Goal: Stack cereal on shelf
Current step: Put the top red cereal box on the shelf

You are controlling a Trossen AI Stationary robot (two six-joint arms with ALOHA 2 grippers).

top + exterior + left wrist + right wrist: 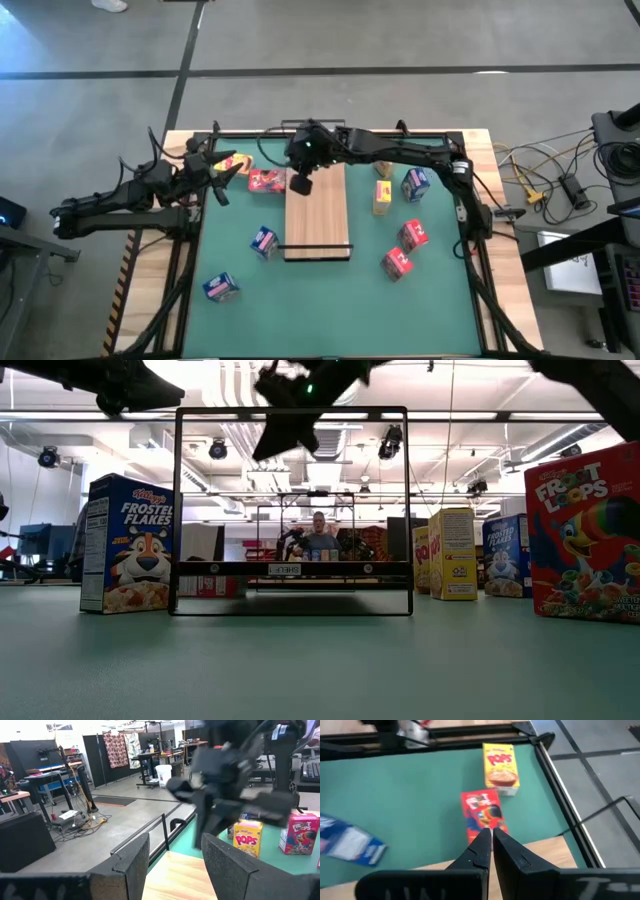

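**Light cardboard boxes, none yet on the shelf**

The shelf [317,215] lies flat mid-bench on the green mat [330,300], with no cereal on it. Boxes are scattered on both sides: a red box [266,180] and a yellow box [230,162] lie near the left gripper [222,172], whose fingers stand parted with nothing between them. The right gripper [301,184] hovers over the shelf's far end, fingers clenched and empty. A standing yellow box [382,197] waits just right of the shelf. These boxes look light, stiff but crushable, and smooth-printed; a gentle pinch across the narrow faces should hold best, since a toppled box would need turning upright.
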